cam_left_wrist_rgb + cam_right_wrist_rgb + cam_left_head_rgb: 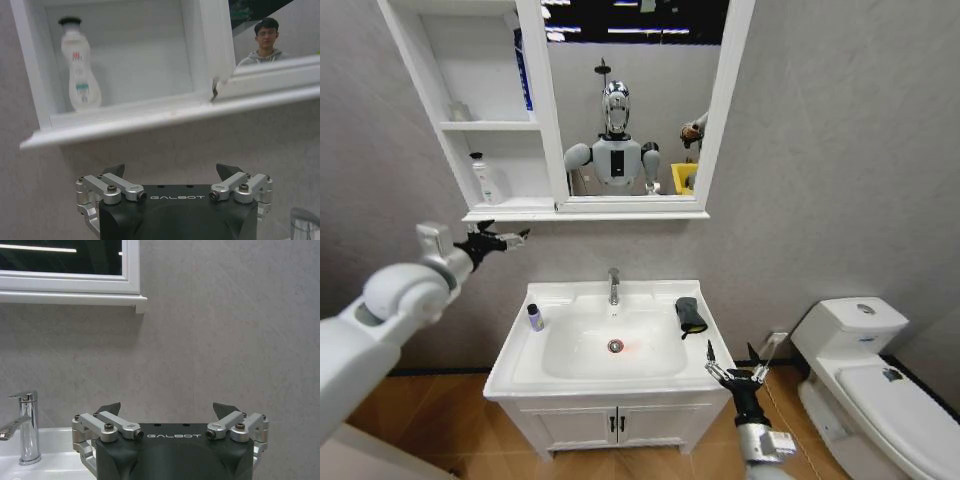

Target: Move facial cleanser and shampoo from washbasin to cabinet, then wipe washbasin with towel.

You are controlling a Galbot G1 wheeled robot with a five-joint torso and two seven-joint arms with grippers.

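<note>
Left gripper (pixel 503 240) is raised, empty, jaws spread wide, sitting just below the bottom ledge of the cabinet (pixel 510 212) and aimed toward the wall. From its wrist view the open shelf compartment is above and ahead of the fingers, and a white bottle (pixel 79 65) with a dark cap stands upright in there, tucked against the compartment's side wall; looks like one item is already shelved. Remaining bottle (pixel 535 317) is well below this claw and a bit toward the robot's right, on the near-left deck of the washbasin (pixel 560 380), beside the bowl. It's small, purple-grey, standing upright, so long axis vertical; judgement: a side-on approach with the fingers either side of the body suits it, after a straight drop from where the claw hangs. Can't tell from here whether it's the cleanser or the shampoo. Left arm is clearly the nearer one. Right gripper (pixel 737 371) hangs low off the front-right corner of the basin, also spread and empty, pointing at the bare wall past the tap (pixel 24 427). Towel (pixel 690 314), dark and folded, lies on the right deck of the basin, just above and ahead of that claw, so it's the natural pick for the wipe.
</note>
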